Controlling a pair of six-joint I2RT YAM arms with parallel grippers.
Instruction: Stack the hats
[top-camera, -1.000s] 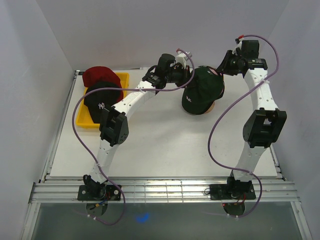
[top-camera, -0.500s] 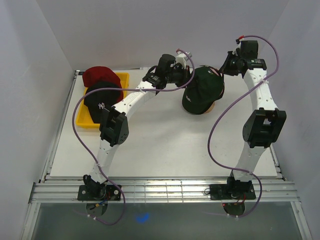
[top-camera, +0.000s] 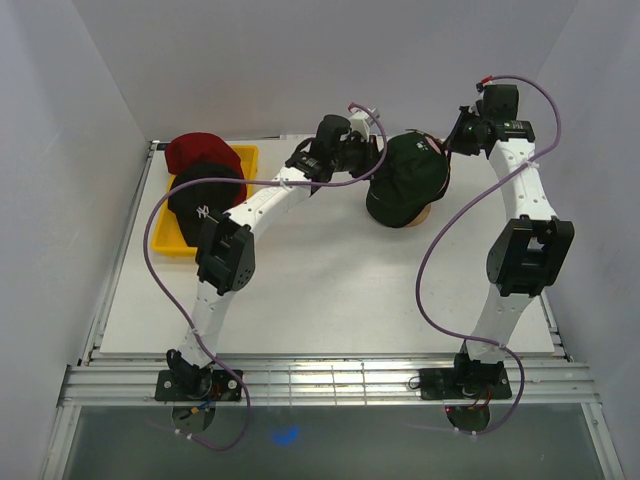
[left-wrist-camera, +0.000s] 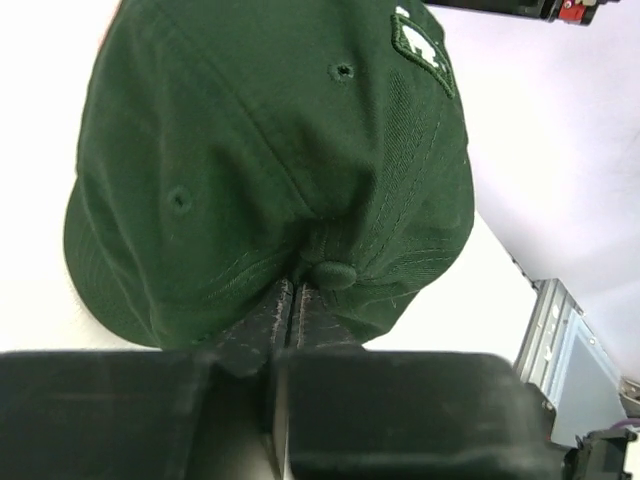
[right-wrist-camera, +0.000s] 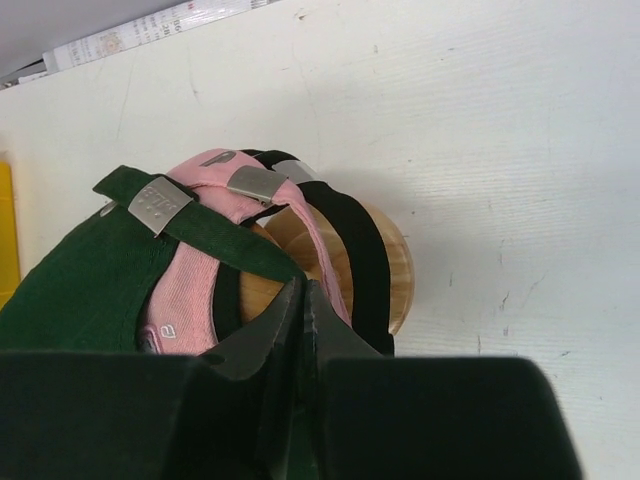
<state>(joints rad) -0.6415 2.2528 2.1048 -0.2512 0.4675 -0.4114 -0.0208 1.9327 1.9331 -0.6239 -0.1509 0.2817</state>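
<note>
Green cap (top-camera: 405, 178) sits atop stand (right-wrist-camera: 398, 262) at 1 o'clock on the tabletop (top-camera: 330, 290), covering pink cap (right-wrist-camera: 185, 290). Left hand (left-wrist-camera: 293, 305) clamped on its crown. Right hand (right-wrist-camera: 303, 300) closed at the rear; anything gripped is hidden.

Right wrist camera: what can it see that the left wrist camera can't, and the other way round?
Only the right wrist view shows the pink hat, a black strap, the wooden stand under them, and the buckle on the green hat. Only the left wrist view shows that hat's top button and white logo. Both show the green hat, the white table and shut fingers: the left fingers at the crown, the right fingers by the straps.
</note>
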